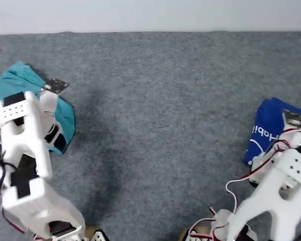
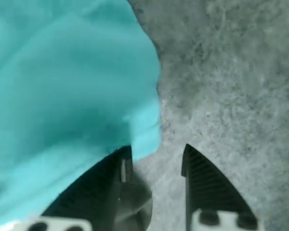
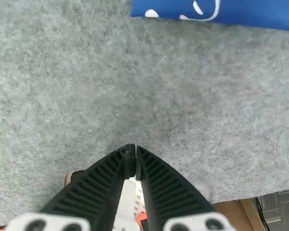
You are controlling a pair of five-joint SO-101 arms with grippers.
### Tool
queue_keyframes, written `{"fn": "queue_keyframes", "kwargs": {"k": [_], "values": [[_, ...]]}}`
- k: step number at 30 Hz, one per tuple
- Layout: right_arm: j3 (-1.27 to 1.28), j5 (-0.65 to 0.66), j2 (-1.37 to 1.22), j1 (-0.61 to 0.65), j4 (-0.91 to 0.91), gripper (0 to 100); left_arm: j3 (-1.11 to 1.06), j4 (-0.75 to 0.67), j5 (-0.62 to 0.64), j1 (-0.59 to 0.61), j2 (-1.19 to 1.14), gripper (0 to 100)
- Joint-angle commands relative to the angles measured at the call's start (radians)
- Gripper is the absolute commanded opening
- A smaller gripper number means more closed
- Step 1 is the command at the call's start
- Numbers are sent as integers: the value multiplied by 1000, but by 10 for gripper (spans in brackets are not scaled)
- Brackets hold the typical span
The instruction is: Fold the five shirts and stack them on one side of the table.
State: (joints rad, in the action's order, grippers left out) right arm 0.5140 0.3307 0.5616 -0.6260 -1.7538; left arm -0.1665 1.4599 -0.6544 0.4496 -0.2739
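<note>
1. Work surface: a grey felt-like mat [image 1: 165, 110] covers the table. Two shirts lie on it, at opposite sides and well apart.
2. Teal shirt [image 1: 17, 78]: lies at the left edge of the mat in the high view, partly hidden under the left arm [image 1: 27, 135]. In the left wrist view its cloth [image 2: 62, 96] is loose, with a rounded, uneven edge against the bare mat.
3. Blue shirt [image 1: 268, 125]: lies at the right edge of the mat, with white print on it, beside the right arm [image 1: 276, 186]. In the right wrist view its near edge [image 3: 231, 9] runs straight and flat on the mat.
4. Left gripper [image 2: 157, 151]: jaws stand apart with the teal shirt's edge showing between them. One fingertip [image 2: 125, 156] sits at the teal shirt's edge and overlaps it. Contact with the cloth cannot be confirmed. The other finger is over bare mat just beside the shirt.
5. Right gripper [image 3: 134, 154]: jaws are pressed together at the tips and grip nothing. It is over bare mat near the table's front edge, apart from the blue shirt.
6. Red and white cables [image 1: 251, 175] run along the right arm.
</note>
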Motion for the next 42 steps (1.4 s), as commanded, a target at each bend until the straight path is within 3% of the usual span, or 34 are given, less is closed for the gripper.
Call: {"fn": "queue_keyframes", "kwargs": {"k": [1, 6, 9, 11, 21, 28, 38, 42], "values": [[-5, -3, 39, -18, -44, 9, 56, -43, -12, -8, -68, 173], [-5, -3, 38, -16, -42, 9, 159, -49, 86, -41, -164, 107], [-5, -3, 38, -16, -42, 9, 234, -3, 94, -86, -175, 14], [-5, -3, 38, -16, -42, 9, 291, 52, 107, -121, -160, 6], [-11, 46, 41, -18, -44, 9, 541, 258, 382, -381, 201, 4], [-11, 46, 41, -16, -44, 9, 558, 249, 594, -674, 338, 5], [-11, 46, 41, -16, -44, 9, 553, 44, 640, -1077, 334, 5], [-11, 46, 41, -16, -44, 9, 536, -25, 637, -1152, 301, 5]]}}
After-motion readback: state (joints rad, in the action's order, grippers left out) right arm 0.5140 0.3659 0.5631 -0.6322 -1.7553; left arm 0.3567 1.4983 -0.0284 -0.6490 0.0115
